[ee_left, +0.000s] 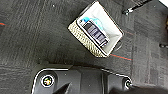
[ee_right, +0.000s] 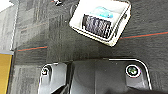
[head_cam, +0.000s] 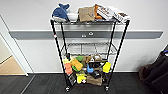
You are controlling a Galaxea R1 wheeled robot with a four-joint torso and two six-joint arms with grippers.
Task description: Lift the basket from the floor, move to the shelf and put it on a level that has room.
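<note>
Basket: from my wrist cameras I see the basket sitting on the floor, dark carpet tile on every side of it; in its pale lining lie a dark ribbed object and something light blue; nothing of the robot touches it.
Shelf: the shelf stands straight ahead against the white wall; its top tier is crowded with a blue plush whale, a brown bag and boxes; the bottom tier is packed with colourful items.
Level: the level in the middle shows bare wire grid; I judge it the tier with room.
Hands: I cannot tell from either wrist camera whether the fingers on either arm stand apart or together.
Progress: by my reading nothing is done yet; the lift, the carry to the rack and the placing all remain.
</note>
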